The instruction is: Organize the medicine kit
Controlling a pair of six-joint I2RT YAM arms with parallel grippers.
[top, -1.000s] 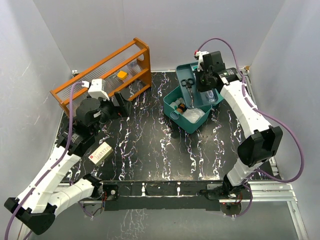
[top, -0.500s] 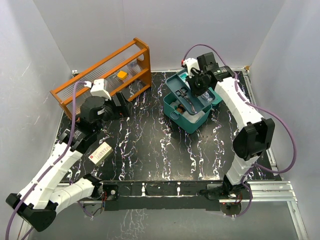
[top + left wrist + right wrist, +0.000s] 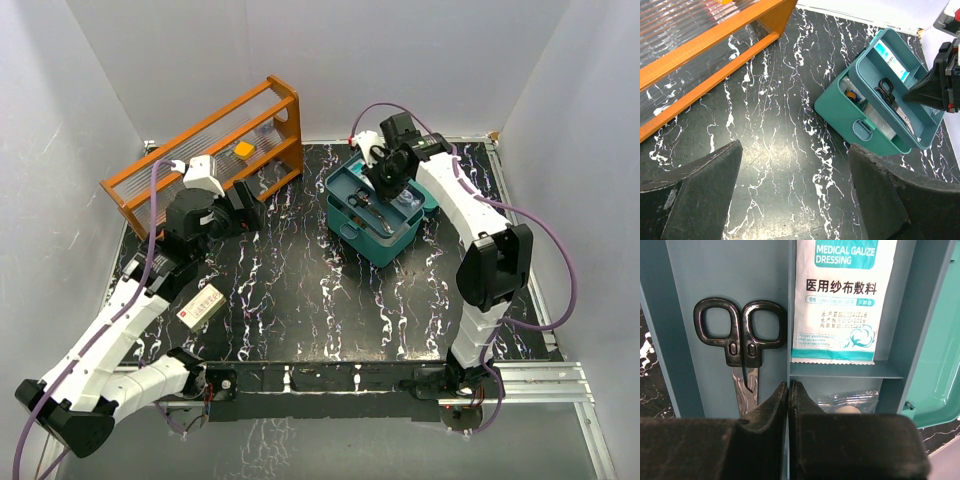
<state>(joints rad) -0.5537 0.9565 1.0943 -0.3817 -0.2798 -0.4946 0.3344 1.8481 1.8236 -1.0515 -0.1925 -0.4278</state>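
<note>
From above, the divided tray (image 3: 380, 203) now rests on top of the teal medicine kit (image 3: 370, 243) and hides most of the rolls. A second ago those rolls lay bare and the tray was behind the kit. The right gripper (image 3: 384, 183) has come over with the tray and stands above the kit's far end, clenched on it. The left gripper (image 3: 250, 203) hangs well left of the kit, fingers spread and holding nothing, barely shifted. The kit stands on a black, white-veined table (image 3: 320, 300). An orange rack (image 3: 205, 150) stands far left of the kit by the back wall, and a small white carton (image 3: 201, 303) lies well to its near left. Pale walls (image 3: 80, 90) close in around it. From the left wrist, the kit sits ahead to the right with its latch (image 3: 862, 129) toward the camera. The tray sits askew on it, leaving a strip of the inside open. From the right wrist, the fingertips (image 3: 767, 405) pinch the tray's middle divider, with scissors (image 3: 742, 337) on one side and a gauze dressing packet (image 3: 835, 295) on the other.
</note>
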